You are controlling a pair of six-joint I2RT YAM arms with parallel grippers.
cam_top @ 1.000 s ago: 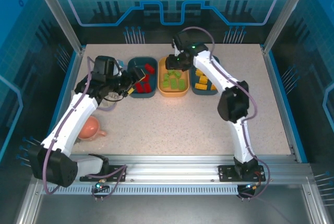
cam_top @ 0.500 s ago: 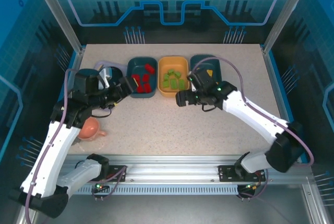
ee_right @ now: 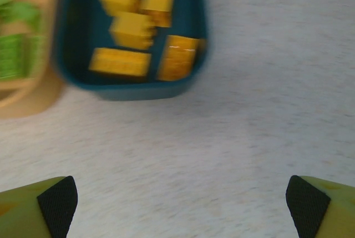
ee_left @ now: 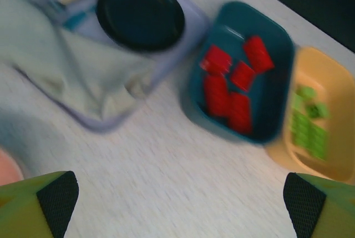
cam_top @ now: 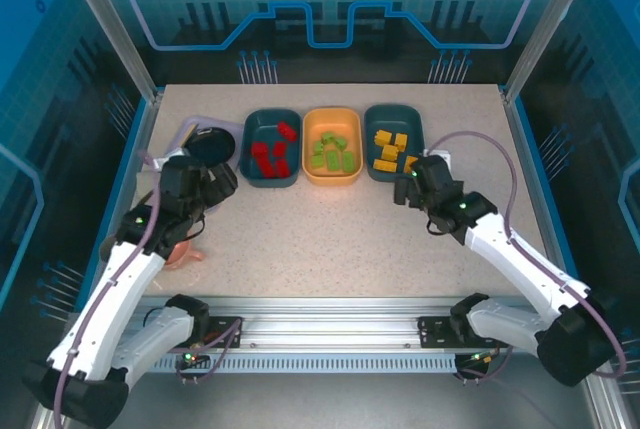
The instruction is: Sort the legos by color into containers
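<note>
left fingers [ee_left: 55, 196] spread, empty | right fingers [ee_right: 308, 202] spread, empty | legos [cam_top: 333, 156] farther than both, in three trays [cam_top: 332, 181] | red left, green middle, yellow-orange right, small blocks

Round black dish [ee_left: 140, 20]: upper left of the left wrist view, seated in a pale lavender tray [ee_left: 169, 57]. Light grey cloth [ee_left: 83, 77]: crumpled over the tray's left part, just beside the dish. Pink cup [cam_top: 180, 248]: lower left of the top view, partly hidden. Speckled beige tabletop [cam_top: 330, 239]: carries all items. Left wrist view is blurred.
</note>
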